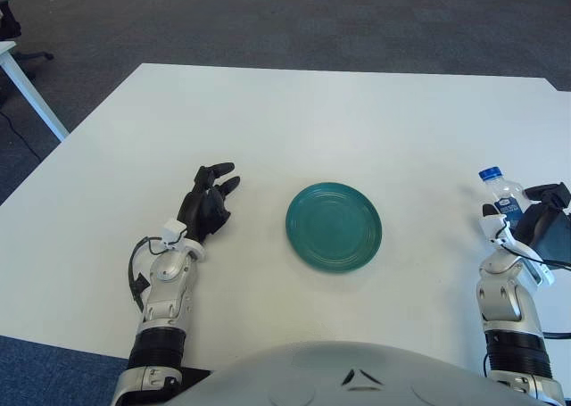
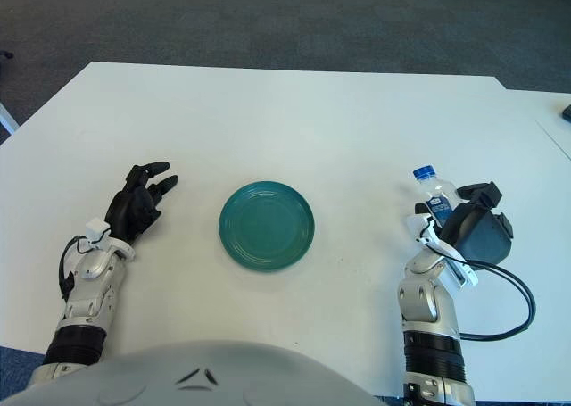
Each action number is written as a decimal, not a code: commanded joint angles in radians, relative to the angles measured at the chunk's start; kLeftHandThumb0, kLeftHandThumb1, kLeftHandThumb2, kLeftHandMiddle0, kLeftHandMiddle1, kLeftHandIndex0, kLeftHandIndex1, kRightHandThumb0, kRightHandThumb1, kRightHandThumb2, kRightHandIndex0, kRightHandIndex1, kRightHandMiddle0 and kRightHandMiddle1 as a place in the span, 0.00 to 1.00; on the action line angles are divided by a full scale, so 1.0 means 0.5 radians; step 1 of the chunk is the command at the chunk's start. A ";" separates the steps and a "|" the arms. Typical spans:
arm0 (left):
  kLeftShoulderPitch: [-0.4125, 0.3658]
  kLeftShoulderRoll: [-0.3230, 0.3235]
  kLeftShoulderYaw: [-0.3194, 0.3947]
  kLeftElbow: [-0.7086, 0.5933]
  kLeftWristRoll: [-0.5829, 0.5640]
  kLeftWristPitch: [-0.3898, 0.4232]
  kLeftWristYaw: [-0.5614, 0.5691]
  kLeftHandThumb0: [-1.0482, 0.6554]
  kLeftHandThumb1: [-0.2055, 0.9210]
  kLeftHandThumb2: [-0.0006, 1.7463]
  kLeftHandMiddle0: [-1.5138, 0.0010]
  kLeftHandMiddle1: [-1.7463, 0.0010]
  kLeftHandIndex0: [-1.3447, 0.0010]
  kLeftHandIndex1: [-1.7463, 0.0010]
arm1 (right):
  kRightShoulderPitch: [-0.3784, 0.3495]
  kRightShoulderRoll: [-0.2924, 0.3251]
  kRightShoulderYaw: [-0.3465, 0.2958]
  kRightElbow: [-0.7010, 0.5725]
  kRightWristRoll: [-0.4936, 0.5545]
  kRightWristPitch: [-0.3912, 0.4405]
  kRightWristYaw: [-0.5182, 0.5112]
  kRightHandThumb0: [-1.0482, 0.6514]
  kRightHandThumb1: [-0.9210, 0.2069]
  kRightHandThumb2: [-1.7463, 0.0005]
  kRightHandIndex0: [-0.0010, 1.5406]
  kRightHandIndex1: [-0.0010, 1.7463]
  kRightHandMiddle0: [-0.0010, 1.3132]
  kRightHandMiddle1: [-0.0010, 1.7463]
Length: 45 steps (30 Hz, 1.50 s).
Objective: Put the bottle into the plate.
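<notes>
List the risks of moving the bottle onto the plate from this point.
The clear plastic bottle with a blue cap sits tilted in the right hand, so it may slip or land on its side. The green round plate is shallow, so the bottle could roll off onto the white table. The left hand shows left of the plate, idle, unable to steady it.
</notes>
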<state>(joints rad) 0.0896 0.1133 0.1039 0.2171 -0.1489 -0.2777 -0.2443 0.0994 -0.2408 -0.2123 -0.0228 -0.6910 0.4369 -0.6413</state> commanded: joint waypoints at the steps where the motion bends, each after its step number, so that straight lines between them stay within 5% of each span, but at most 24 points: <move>1: 0.030 -0.002 -0.013 0.043 0.017 0.056 0.009 0.28 1.00 0.58 0.76 0.77 1.00 0.39 | -0.014 -0.003 -0.010 -0.031 0.002 -0.021 -0.024 0.32 0.58 0.21 0.77 1.00 0.50 1.00; 34: 0.059 -0.012 -0.034 0.022 0.024 0.045 0.024 0.28 1.00 0.58 0.76 0.77 1.00 0.39 | -0.025 -0.101 0.052 -0.631 -0.207 -0.011 0.317 0.33 0.55 0.24 0.84 1.00 0.48 1.00; 45: 0.081 -0.012 -0.043 -0.016 0.023 0.056 0.031 0.28 1.00 0.58 0.76 0.77 1.00 0.39 | -0.075 -0.035 0.210 -0.625 -0.349 0.028 0.388 0.33 0.54 0.24 0.84 1.00 0.47 1.00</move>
<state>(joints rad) 0.1068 0.1121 0.0901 0.1982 -0.1486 -0.2779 -0.2352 0.0866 -0.2764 -0.1373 -0.3420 -0.8406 0.4417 -0.4548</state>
